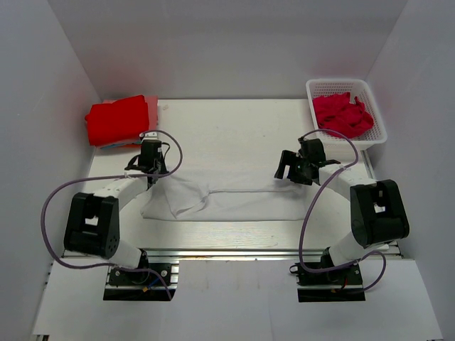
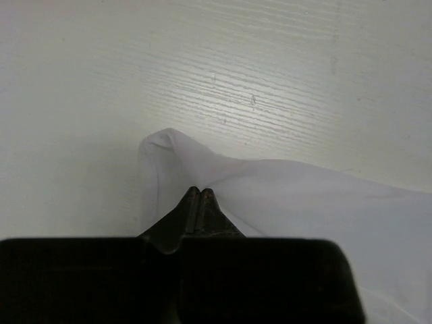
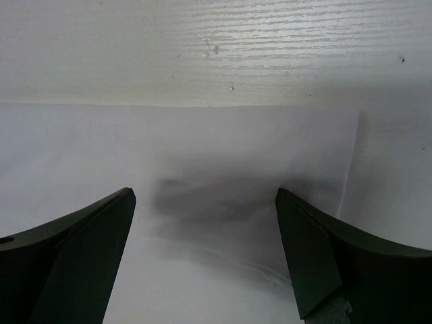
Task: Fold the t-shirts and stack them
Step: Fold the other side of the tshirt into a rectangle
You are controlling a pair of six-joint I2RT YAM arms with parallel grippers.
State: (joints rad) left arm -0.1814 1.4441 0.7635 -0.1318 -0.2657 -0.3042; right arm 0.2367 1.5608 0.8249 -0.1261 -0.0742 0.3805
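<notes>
A thin white t-shirt (image 1: 234, 200) lies spread flat across the near middle of the table. My left gripper (image 1: 151, 175) is at the shirt's far left corner. In the left wrist view it (image 2: 200, 191) is shut, with a raised fold of the white t-shirt (image 2: 304, 199) pinched at its tips. My right gripper (image 1: 288, 170) hovers over the shirt's far right edge. Its fingers (image 3: 101, 233) stand wide apart above the white t-shirt (image 3: 202, 145), and the gripper (image 3: 206, 196) is open with nothing in it. A folded red t-shirt (image 1: 117, 119) rests at the back left.
A white lattice basket (image 1: 372, 135) at the back right holds crumpled crimson-pink t-shirts (image 1: 343, 114). White walls enclose the table on three sides. Bare tabletop (image 1: 227, 131) stretches behind the white shirt.
</notes>
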